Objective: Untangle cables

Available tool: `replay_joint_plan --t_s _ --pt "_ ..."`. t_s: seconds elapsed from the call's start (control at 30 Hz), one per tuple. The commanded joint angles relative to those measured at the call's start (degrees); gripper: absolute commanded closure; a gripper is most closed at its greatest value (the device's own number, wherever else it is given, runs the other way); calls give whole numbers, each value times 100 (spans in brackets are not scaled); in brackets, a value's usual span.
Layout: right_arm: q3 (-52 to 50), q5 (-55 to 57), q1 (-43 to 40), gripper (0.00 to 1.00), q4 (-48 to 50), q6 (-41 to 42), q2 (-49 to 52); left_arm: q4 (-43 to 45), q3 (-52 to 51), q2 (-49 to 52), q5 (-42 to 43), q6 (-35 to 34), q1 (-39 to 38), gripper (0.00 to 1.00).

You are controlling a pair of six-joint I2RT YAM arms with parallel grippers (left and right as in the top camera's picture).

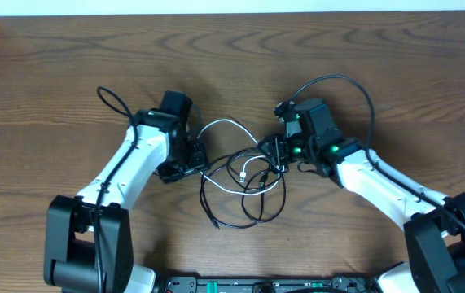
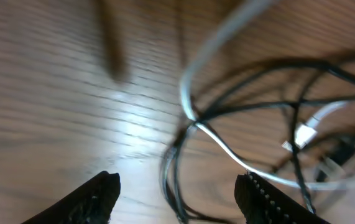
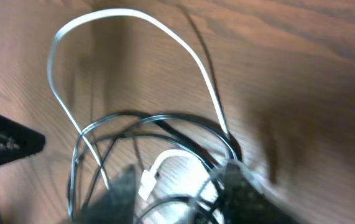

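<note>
A wooden table [image 1: 53, 65] seen from above, with a tangle of cables at its centre between two robot arms. The white cable [image 1: 225, 122] arches toward the far side, and its plug lies among the looped black cables [image 3: 165, 116], which spill toward the near edge. The left gripper [image 1: 198, 159] sits at the tangle's left edge, its fingers well apart and holding nothing. The right gripper [image 1: 274, 153] straddles the bundle from the right; blur hides whether it pinches. A thick black wire [image 1: 115, 101] loops behind the left arm, and another wire [image 1: 361, 88] curves behind the right.
</note>
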Motion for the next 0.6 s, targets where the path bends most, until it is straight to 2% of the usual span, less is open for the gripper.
replay_joint_plan --t_s 0.0,0.03,0.07,0.27,0.3,0.33,0.37,0.4,0.57 --pt "-22 -162 -138 84 -450 -153 -63 -35 -31 55 1045 863 61 35" --pt "-22 -13 -138 97 -592 -131 -63 -35 -33 55 1084 863 59 35" --pt "-22 236 -136 99 -774 -31 -63 -33 -35 55 1099 861 59 35" --pt "-22 2247 -168 99 -1593 1091 -63 -59 -42 55 1303 863 55 35" --pt "-22 2295 -175 97 -1628 1145 -63 -68 -48 55 1366 870 55 35" --pt "-22 2288 -175 88 -1626 1143 -63 -79 -52 55 1440 916 55 35" --pt "-22 2218 -173 72 -1622 1143 -63 -76 -68 55 1567 997 55 35" --pt "-22 2155 -170 67 -1622 1141 -63 -76 -79 55 1687 1073 52 35" --pt "-22 1858 -170 65 -1644 1128 -63 -31 -81 55 2570 1252 52 35"
